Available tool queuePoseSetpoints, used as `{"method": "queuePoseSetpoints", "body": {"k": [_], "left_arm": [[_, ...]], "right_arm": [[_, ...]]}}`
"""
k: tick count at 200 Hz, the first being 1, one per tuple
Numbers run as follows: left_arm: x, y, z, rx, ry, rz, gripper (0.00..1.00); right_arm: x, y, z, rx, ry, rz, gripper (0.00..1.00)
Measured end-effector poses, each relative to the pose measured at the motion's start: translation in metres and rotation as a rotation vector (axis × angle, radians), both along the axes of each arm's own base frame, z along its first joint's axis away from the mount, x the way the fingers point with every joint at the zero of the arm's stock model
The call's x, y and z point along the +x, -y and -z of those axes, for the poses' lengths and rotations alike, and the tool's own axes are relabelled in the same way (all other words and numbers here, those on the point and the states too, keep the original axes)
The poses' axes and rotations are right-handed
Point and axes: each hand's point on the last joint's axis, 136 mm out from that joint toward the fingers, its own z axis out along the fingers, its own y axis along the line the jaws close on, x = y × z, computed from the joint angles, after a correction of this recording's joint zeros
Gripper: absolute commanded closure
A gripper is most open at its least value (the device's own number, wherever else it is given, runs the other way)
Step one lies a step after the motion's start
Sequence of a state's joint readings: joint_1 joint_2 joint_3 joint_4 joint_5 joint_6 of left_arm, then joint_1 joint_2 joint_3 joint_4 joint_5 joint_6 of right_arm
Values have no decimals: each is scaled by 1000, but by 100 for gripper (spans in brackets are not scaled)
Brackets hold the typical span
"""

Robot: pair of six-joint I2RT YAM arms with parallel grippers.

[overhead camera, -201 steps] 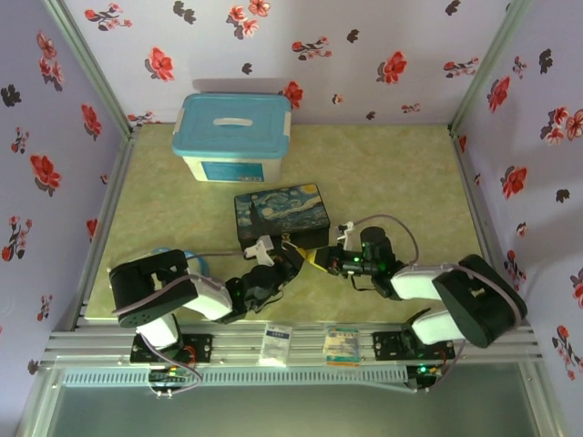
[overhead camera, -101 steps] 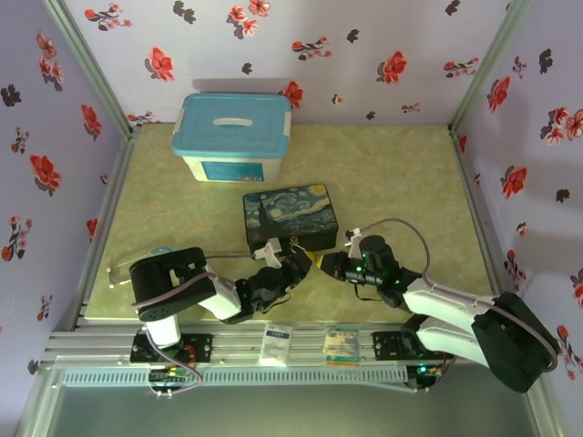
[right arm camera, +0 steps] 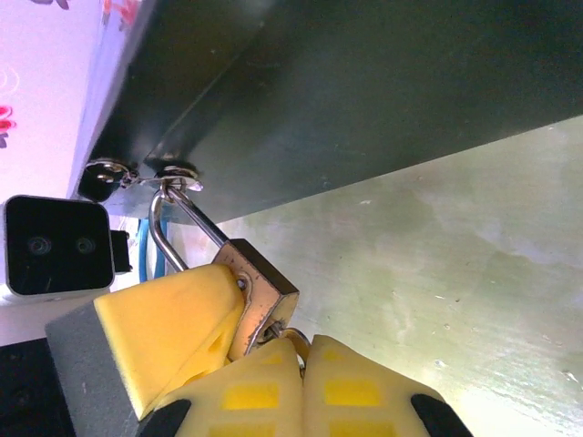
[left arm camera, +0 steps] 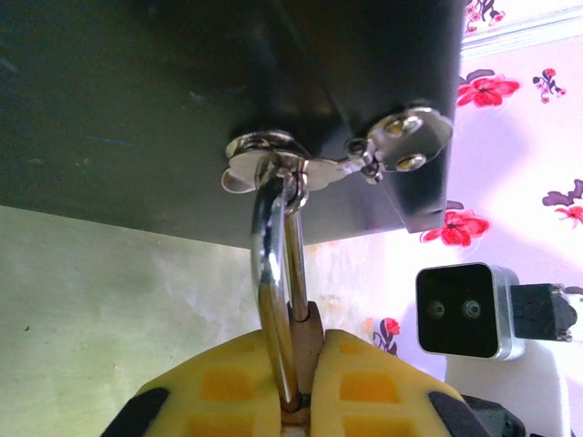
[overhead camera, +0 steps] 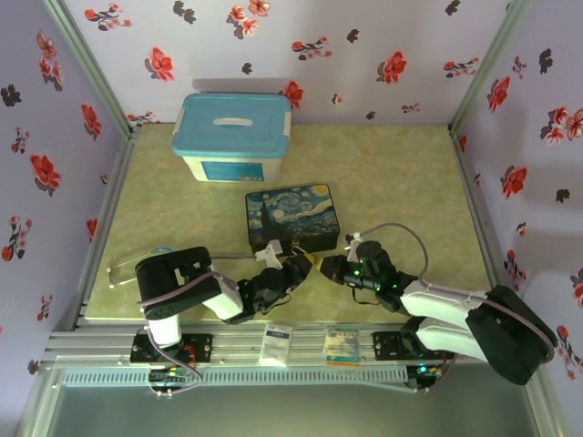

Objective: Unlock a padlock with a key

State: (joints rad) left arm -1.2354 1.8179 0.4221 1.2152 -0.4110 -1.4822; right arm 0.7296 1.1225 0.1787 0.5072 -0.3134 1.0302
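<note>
Left gripper [left arm camera: 305, 391] squeezed tight on the gold padlock [right arm camera: 264, 293], right gripper [right arm camera: 302, 369] pinched shut on the tiny key [right arm camera: 291, 337] touching its bottom

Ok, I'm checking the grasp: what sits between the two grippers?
The padlock, shown in the right wrist view: the left gripper clamps it from one side, and the right gripper meets its lower end, apparently pinching the key there.

Pale green table [overhead camera: 392, 173], blue-lidded bin [overhead camera: 235, 137] at back, Starry Night box [overhead camera: 293, 217] mid-table
</note>
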Motion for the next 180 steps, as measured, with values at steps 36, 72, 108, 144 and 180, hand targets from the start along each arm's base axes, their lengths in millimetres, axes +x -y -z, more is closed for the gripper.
{"method": "queuePoseSetpoints", "body": {"k": [36,72,108,144,180], "left_arm": [[2,-2,9,28,-6,-12,100],[5,-6,13,50,-1,-42,100],[9,-8,8,38,10,-66,100],[11,-11,8,49,23,-83,100],[15,-11,-2,30,43,-100,94]], "right_arm": [[2,-4,9,71,-81,44,100],[6,-10,12,147,-178,75,100],[14,-9,8,276,-275,98,100],[15,-13,8,354,-358,97,100],[19,-13,-2,407,-380,115,100]]}}
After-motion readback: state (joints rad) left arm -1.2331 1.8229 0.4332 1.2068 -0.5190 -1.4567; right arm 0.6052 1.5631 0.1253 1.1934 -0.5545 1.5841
